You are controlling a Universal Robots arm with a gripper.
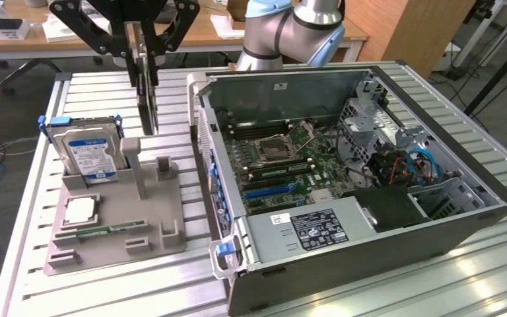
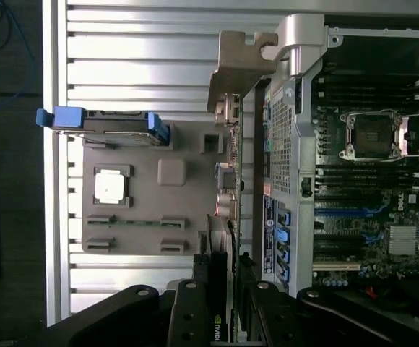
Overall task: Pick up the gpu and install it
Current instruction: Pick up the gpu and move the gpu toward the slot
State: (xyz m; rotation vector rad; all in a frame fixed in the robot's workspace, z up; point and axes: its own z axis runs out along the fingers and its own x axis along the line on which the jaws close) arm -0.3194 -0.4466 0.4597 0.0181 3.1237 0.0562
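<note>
The gpu hangs edge-on in the air, a thin dark card above the back of the grey parts holder and to the exterior view's left of the open computer case. My gripper is shut on its upper edge. In the wrist view the gpu runs as a slim strip between the holder and the case wall, with its grey metal end bracket at the far end. My gripper clamps it between black fingers.
The case lies open with the motherboard and a blue slot exposed. On the holder stand a silver hard drive, a square processor and a green memory stick. All of this rests on a slatted metal table.
</note>
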